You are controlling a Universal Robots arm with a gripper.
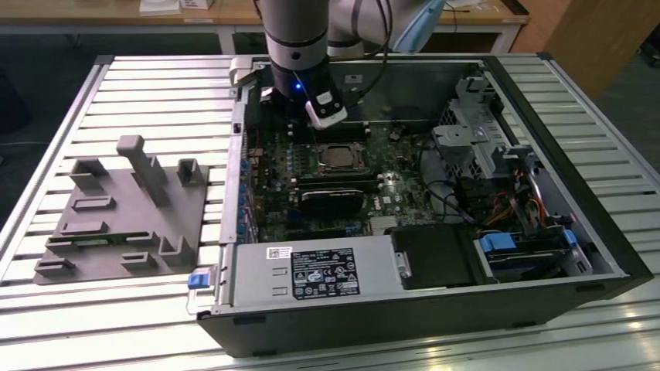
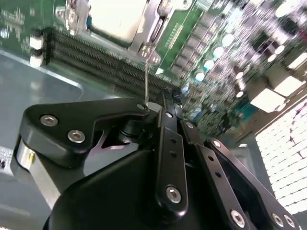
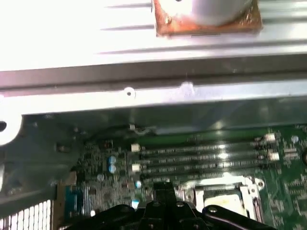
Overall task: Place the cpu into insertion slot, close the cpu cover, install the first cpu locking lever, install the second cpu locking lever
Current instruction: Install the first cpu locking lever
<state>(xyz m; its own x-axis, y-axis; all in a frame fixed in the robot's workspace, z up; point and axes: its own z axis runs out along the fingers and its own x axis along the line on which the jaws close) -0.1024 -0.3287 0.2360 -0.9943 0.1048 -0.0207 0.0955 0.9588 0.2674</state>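
Observation:
In the exterior view my gripper (image 1: pixel 315 125) hangs inside the open computer case, just beyond the far edge of the insertion slot (image 1: pixel 357 159). The cpu (image 1: pixel 338 157), a pale square chip, lies in that slot with the silvery cpu cover (image 2: pixel 152 23) framing it. In the second wrist view the black fingers of the gripper (image 2: pixel 160 103) are together, and a thin wire locking lever (image 2: pixel 146 72) runs from the socket's edge up to the fingertips. I cannot tell whether the lever is clamped or only touched. The first wrist view shows the gripper (image 3: pixel 164 188) beside the socket (image 3: pixel 249 191).
Long black memory slots (image 3: pixel 206 155) lie between the socket and the case wall (image 3: pixel 144 81). A black cooler (image 1: pixel 330 202), a power supply (image 1: pixel 309 274) and a drive cage (image 1: pixel 495 154) crowd the case. A grey fixture block (image 1: pixel 124 209) sits at the exterior view's left.

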